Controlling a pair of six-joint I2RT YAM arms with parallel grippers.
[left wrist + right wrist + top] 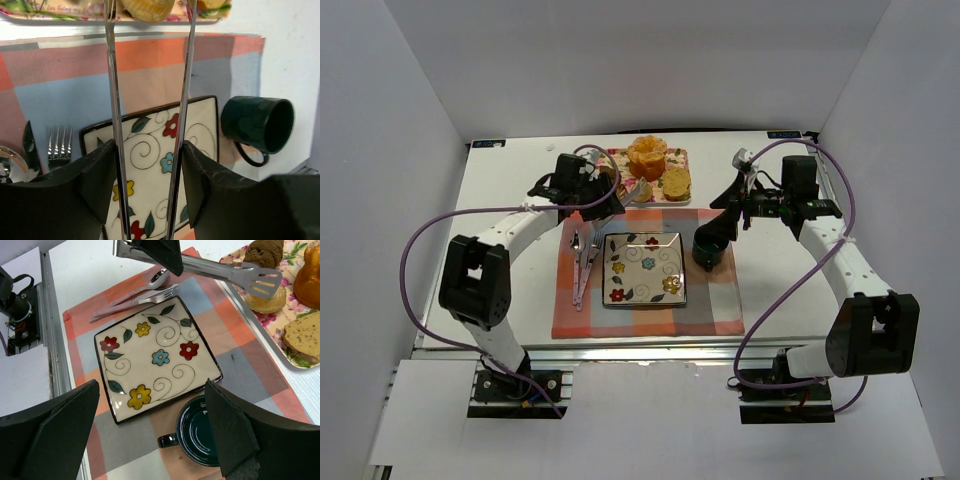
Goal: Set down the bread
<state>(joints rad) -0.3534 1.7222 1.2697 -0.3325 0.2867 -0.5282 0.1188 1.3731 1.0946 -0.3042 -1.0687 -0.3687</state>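
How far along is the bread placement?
Done: left gripper holds the tongs. In hand: tong tips sit at the bread roll, which is on the tray. Remaining: grip it, carry it to the flowered plate, which is bare. Idle: right gripper is open near the mug.

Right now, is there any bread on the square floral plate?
No, the square floral plate shows only its painted flowers, and the bread roll sits on the tray at the tip of the tongs.
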